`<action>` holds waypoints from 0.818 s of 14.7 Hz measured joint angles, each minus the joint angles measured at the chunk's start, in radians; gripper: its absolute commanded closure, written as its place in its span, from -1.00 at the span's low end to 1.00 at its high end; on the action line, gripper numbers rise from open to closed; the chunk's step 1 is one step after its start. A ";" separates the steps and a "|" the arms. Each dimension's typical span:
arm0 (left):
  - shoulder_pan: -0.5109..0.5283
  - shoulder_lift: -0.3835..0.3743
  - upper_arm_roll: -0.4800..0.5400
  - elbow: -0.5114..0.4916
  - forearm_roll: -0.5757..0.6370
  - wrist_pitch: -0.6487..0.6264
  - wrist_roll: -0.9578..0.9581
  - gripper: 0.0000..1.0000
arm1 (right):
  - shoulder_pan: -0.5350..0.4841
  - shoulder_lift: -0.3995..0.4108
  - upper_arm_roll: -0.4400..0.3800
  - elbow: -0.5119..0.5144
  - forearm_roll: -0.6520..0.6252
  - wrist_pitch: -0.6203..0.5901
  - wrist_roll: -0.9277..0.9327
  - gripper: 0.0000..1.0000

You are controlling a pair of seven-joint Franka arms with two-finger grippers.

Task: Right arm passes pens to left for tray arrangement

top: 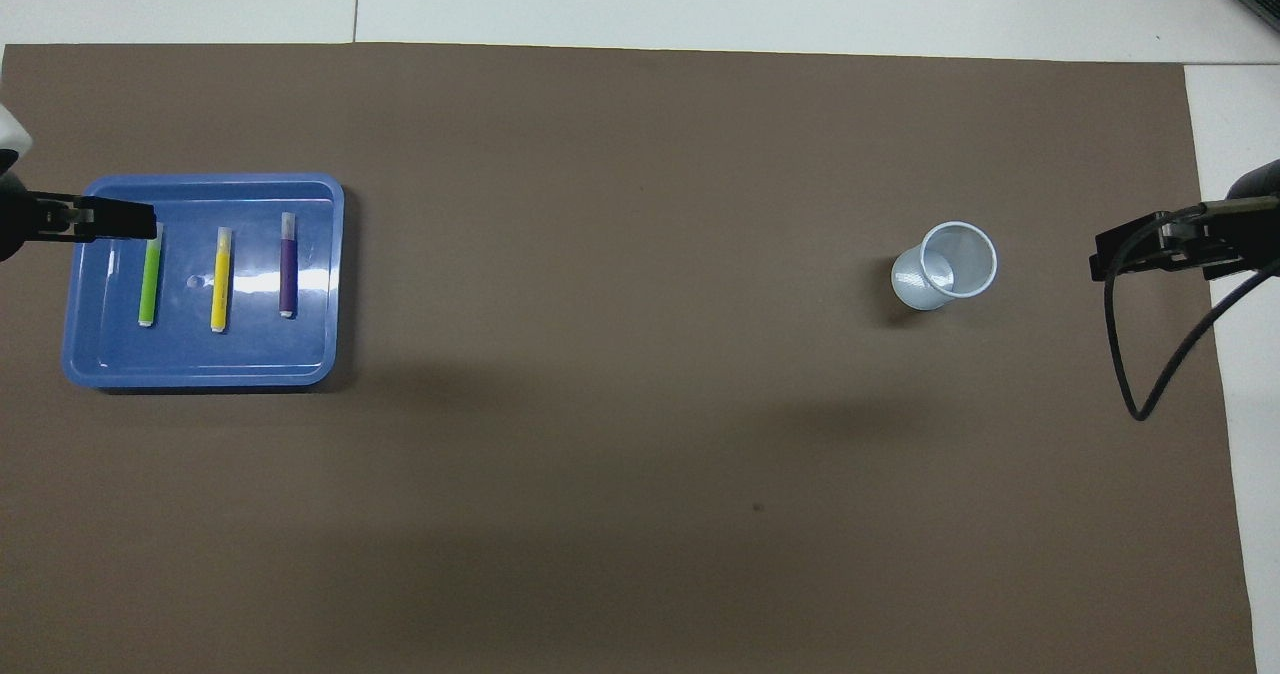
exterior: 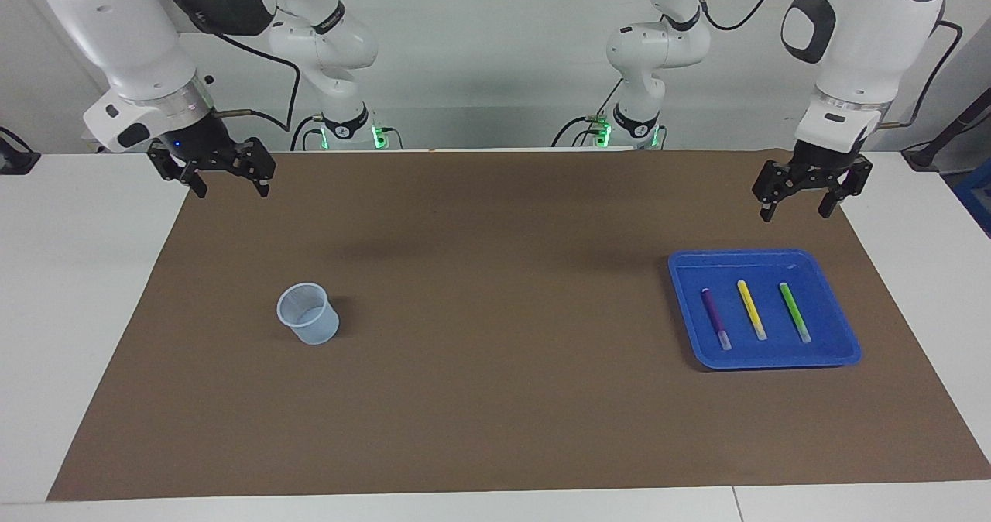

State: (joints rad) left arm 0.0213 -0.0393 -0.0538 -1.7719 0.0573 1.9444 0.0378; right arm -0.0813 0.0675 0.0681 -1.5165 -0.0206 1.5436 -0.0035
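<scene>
Lying side by side in the blue tray (exterior: 844, 344) are all three pens: the purple pen (exterior: 715, 317) toward the middle of the table, the yellow pen (exterior: 751, 309) between, the green pen (exterior: 794, 311) toward the left arm's end. They sit roughly parallel and apart, pale caps pointing away from the robots. The tray rests flat on the brown mat (exterior: 495, 398) at the left arm's end; the small clear cup (exterior: 308, 314) stands upright and looks empty, well apart toward the right arm's end.

Both hands are released and carry nothing. The left gripper (exterior: 800, 205) hangs with fingers spread over the tray; the right gripper (exterior: 230, 184) hangs open over the mat's corner at its own end.

By my reading the arranging looks done (nothing is left to pass). What could go wrong now is mostly a careless retreat: a left gripper dipping toward the tray could clip its rim and roll the pens together.
</scene>
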 measured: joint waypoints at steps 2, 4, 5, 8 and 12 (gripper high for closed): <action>-0.002 -0.009 0.004 0.005 0.000 -0.028 -0.001 -1.00 | 0.000 0.000 0.000 0.000 0.000 0.000 0.000 -1.00; -0.001 -0.040 0.015 0.009 0.000 -0.056 0.000 -1.00 | 0.000 0.000 0.000 0.000 0.000 0.000 0.000 -1.00; -0.001 -0.056 0.018 0.009 0.000 -0.059 0.000 -1.00 | 0.000 0.000 0.000 0.000 0.000 0.000 0.000 -1.00; -0.001 -0.079 0.015 0.009 0.000 -0.078 0.000 -1.00 | 0.000 0.000 0.000 0.000 0.000 0.000 0.000 -1.00; -0.001 -0.090 0.014 0.010 0.000 -0.097 0.000 -1.00 | 0.000 0.000 0.000 0.000 0.000 0.000 0.000 -1.00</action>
State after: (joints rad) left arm 0.0199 -0.1298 -0.0394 -1.7616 0.0573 1.8479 0.0375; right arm -0.0812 0.0675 0.0681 -1.5166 -0.0206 1.5436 -0.0035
